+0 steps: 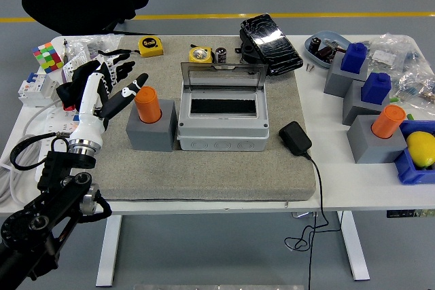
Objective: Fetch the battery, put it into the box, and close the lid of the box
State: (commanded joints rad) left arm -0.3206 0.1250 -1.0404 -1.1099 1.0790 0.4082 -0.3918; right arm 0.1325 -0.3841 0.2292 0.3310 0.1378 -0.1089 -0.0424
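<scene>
Here we see only the left hand [109, 89] over the worktop [326, 168], reaching in from the left with its fingers spread apart and nothing in them. It hovers just beside the orange cylinder [147, 104] that stands upright in a grey holder [151, 134] on the grey mat [204, 174]; we take this cylinder to be the battery. One dark fingertip [139, 79] points toward its top, and whether it touches we cannot tell. The box [221, 110] sits immediately right of the holder, its clear lid [223, 76] tipped up at the back and the cavity open. The right hand is out of view.

The risks we judge from here: the fingers may close too high on the cylinder's rounded top and slip off, or a sideways push may tilt it in its socket and drag the light holder against the box. A similar orange cylinder [388, 121] stands far right, so mistaking the target is possible. On transfer, the raised lid could be knocked shut early by the wrist.
</scene>
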